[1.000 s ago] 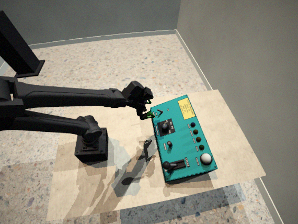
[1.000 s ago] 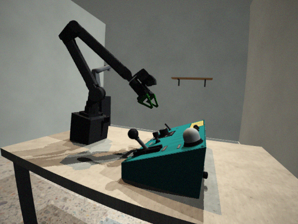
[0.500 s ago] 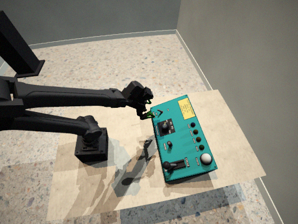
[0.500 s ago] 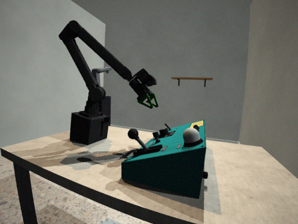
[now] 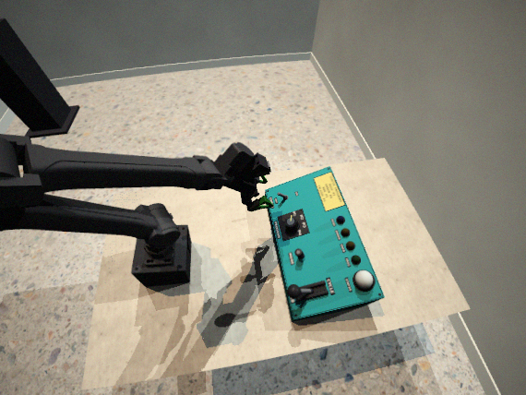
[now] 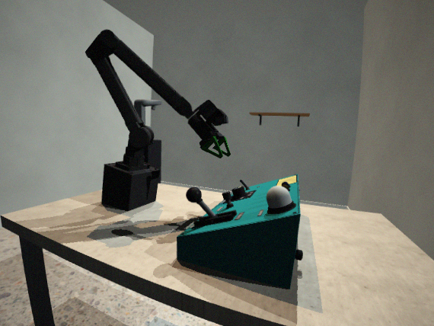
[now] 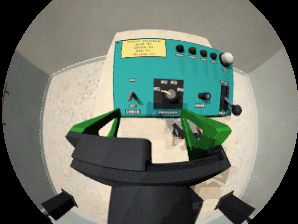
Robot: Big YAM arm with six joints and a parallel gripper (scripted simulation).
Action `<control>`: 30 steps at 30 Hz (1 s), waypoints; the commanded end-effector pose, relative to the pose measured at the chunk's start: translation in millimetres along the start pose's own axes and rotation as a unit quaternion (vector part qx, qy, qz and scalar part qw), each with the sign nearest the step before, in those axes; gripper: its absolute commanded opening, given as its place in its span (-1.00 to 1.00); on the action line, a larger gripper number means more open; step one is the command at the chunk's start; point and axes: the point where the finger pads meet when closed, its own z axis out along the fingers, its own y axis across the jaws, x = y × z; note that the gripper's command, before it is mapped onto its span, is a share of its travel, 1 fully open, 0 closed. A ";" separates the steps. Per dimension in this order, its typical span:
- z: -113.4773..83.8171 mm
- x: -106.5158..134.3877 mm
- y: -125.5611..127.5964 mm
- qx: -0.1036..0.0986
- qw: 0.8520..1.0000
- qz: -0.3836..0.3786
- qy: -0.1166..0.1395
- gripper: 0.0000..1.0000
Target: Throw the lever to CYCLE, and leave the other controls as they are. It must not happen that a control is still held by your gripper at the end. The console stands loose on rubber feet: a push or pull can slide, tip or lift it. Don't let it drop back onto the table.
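Note:
A teal console (image 5: 323,240) stands on the table; it also shows in the exterior view (image 6: 247,232) and in the wrist view (image 7: 176,79). Its lever with a black ball knob (image 5: 295,292) sits in a slot at the near end of the panel, leaning toward the arm's side; it also shows in the exterior view (image 6: 195,195) and in the wrist view (image 7: 233,106). My gripper (image 5: 262,191) (image 6: 216,146) with green fingers is open and empty. It hangs well above the table near the console's far corner, far from the lever.
The panel also carries a rotary knob (image 5: 292,222), a small toggle (image 5: 299,254), a switch (image 5: 283,196), a row of dark buttons (image 5: 348,240), a white dome button (image 5: 364,280) and a yellow label (image 5: 328,191). The arm's base (image 5: 161,258) stands left of the console.

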 end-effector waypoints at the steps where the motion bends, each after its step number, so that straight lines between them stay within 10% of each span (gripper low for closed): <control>1: 1.7 -32.7 3.7 -0.002 0.999 0.021 -0.027 1.00; 9: 10.0 -41.7 -17.3 -0.001 1.000 0.008 -0.022 1.00; 20: 25.3 -41.4 -160.5 0.006 1.000 -0.006 0.002 1.00; 30: 6.0 -32.2 -237.4 0.011 1.000 -0.011 -0.015 1.00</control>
